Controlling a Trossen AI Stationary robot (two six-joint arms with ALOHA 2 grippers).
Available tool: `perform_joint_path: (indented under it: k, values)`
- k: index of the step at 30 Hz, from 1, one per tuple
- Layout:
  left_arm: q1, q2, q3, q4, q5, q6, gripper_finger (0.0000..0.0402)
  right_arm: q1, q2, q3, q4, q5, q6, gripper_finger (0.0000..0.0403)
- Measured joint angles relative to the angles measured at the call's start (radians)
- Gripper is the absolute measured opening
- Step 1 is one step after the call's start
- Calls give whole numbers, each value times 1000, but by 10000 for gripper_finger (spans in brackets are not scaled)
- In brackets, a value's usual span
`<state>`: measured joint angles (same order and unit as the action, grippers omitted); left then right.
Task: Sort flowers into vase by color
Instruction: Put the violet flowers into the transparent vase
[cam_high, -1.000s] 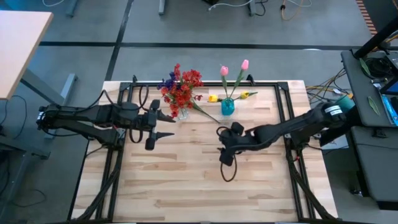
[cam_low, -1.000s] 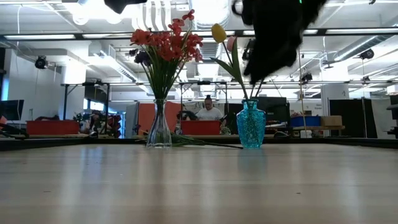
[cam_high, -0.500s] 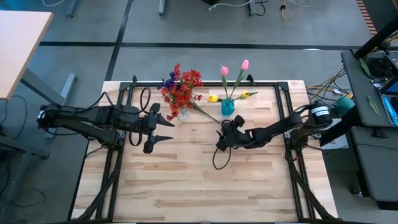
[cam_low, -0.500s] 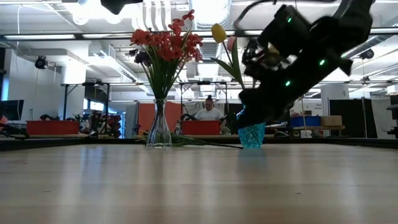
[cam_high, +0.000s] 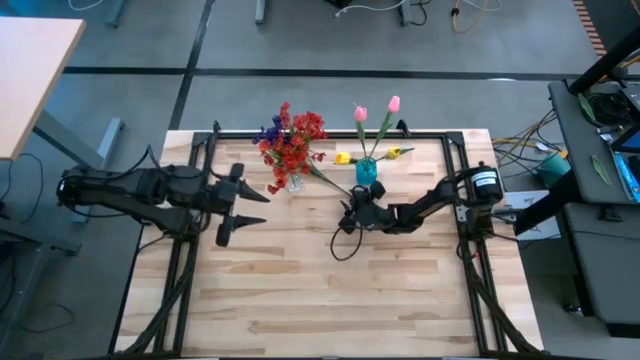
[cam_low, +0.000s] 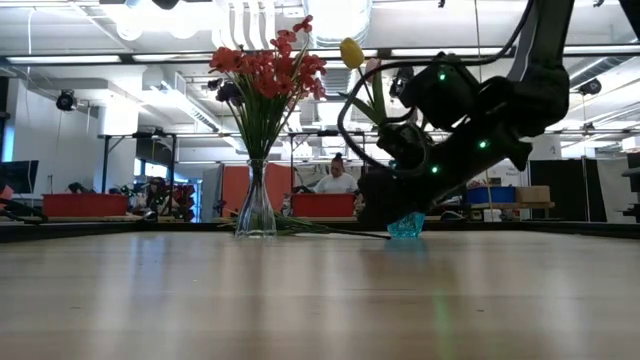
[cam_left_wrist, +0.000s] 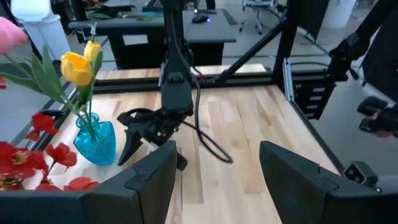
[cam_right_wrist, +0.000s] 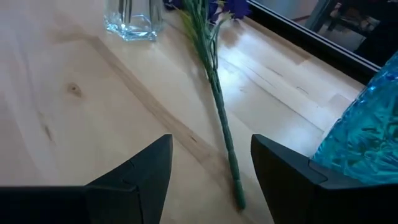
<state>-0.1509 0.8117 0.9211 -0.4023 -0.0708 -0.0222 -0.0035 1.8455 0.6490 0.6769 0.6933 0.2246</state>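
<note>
A clear glass vase (cam_high: 293, 183) at the table's far middle holds red flowers (cam_high: 295, 140). To its right a blue vase (cam_high: 366, 172) holds pink tulips (cam_high: 360, 113) and two yellow tulips (cam_left_wrist: 78, 67). One flower lies flat on the table between the vases, its green stem (cam_right_wrist: 221, 106) running from purple blossoms (cam_right_wrist: 229, 6) by the clear vase toward the blue vase (cam_right_wrist: 364, 140). My right gripper (cam_right_wrist: 211, 140) is open and low over the table, one finger on each side of the stem's lower end (cam_high: 348, 192). My left gripper (cam_high: 245, 212) hangs open over the table's left part.
The black frame rail (cam_high: 330, 135) runs along the table's far edge behind the vases. The blue vase stands right beside my right gripper (cam_low: 375, 205). Bare wood (cam_high: 330, 290) stretches over the table's near half.
My right gripper has come down from well above the table and moved toward the far edge, tipping to a slant, until it stands low at the lying stem beside the blue vase. My left gripper has drawn back a little toward the table's left edge.
</note>
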Motion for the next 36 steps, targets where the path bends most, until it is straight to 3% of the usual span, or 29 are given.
perform_joint_path:
  k: [13,21,36]
  values:
    - [0,-51,0,-1,-1,-13,214,-106,31,0,11,-157,33,210]
    - [0,-45,0,-6,-15,3,214,-115,40,0,10,-177,37,199]
    - [0,-46,0,-7,-53,13,214,-104,39,3,-30,-225,61,17]
